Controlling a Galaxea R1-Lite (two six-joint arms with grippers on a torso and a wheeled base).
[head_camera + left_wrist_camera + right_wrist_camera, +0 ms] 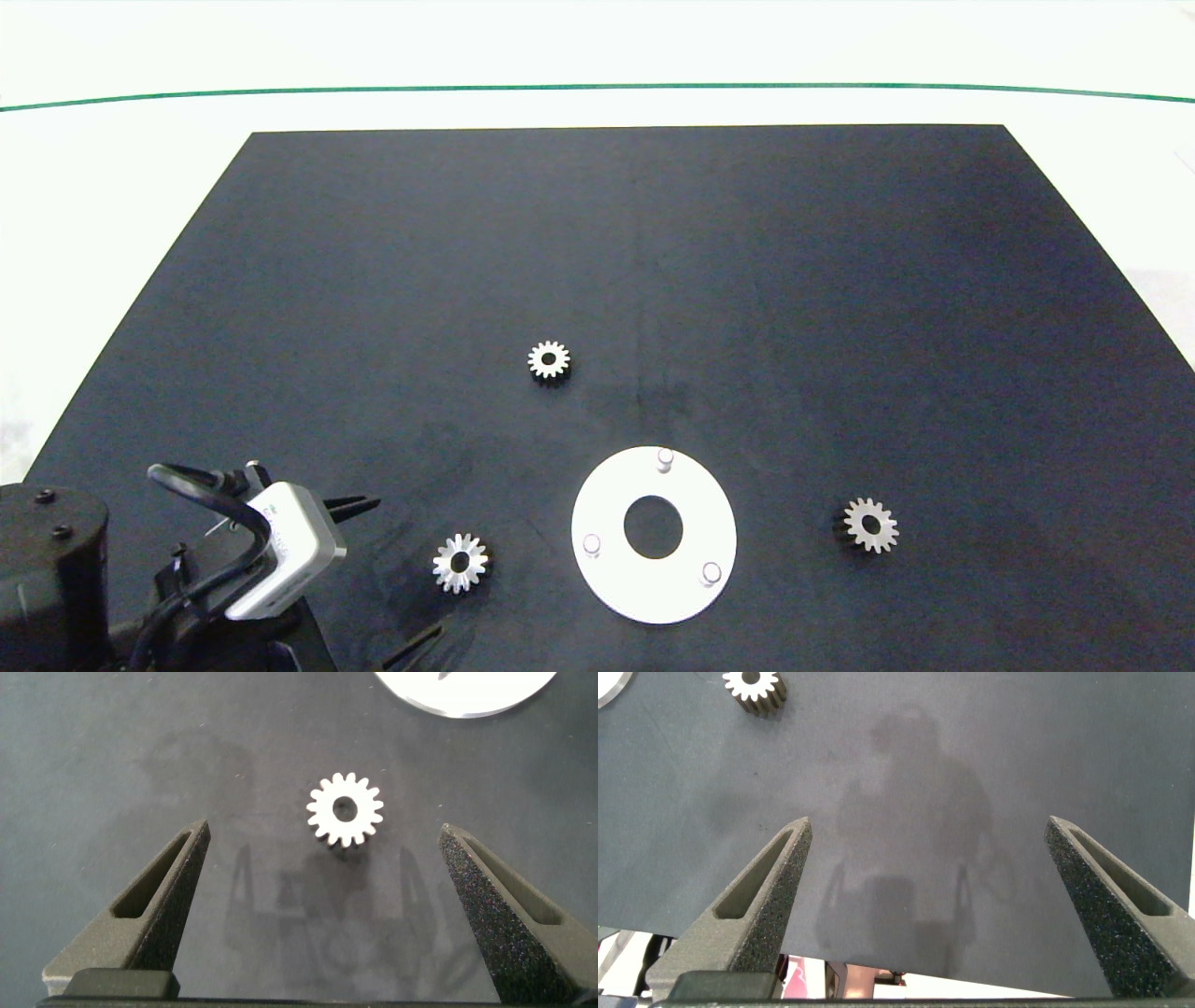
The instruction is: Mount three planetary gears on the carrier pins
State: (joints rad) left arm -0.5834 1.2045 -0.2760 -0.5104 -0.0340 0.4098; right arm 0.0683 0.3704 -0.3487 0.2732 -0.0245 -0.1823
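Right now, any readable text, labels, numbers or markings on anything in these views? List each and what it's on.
No readable text in any view.
White camera housing on the left arm's wrist: a small dark mark on its top face, too small to read.
Planetary gears, white disc, dark mat: no markings visible.
Left claw and right claw: open, no labels.

Both grippers' jaws wide apart

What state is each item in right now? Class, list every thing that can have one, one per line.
Left gear: flat on the mat, not installed.
Far gear: flat, not installed.
Right gear: flat, not installed.
Carrier pins: upright on the white disc, all three bare.
Left gripper: open, beside the left gear.
Right gripper: open, empty, over bare mat.
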